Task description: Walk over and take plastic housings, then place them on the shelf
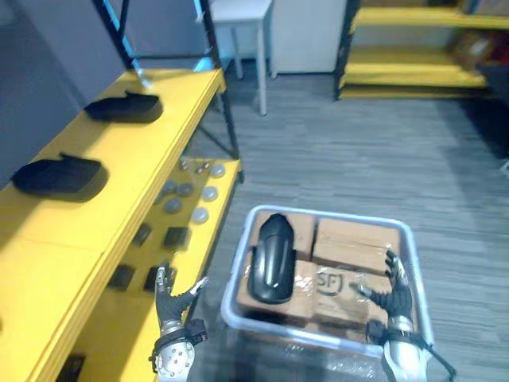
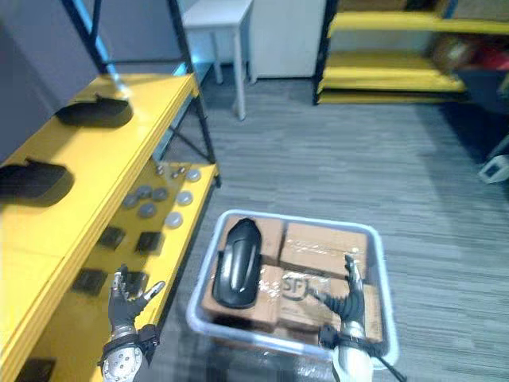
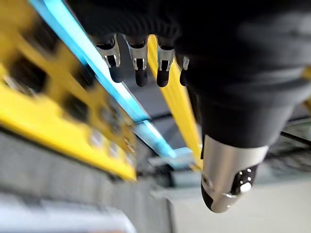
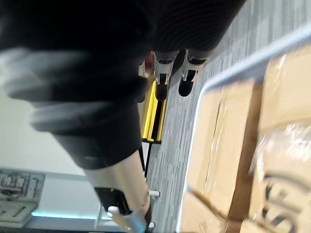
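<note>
Two black moulded plastic housings (image 1: pixel 125 107) already lie on the yellow metal shelf (image 1: pixel 151 151), left of the clear plastic bin (image 1: pixel 326 213). A third black housing (image 1: pixel 271 259) rests inside the bin on cardboard boxes (image 1: pixel 354 243). The left hand (image 1: pixel 171 302) and right hand (image 1: pixel 394 294) flank the bin, fingers spread and empty, so that last one seemingly remains to be moved.
</note>
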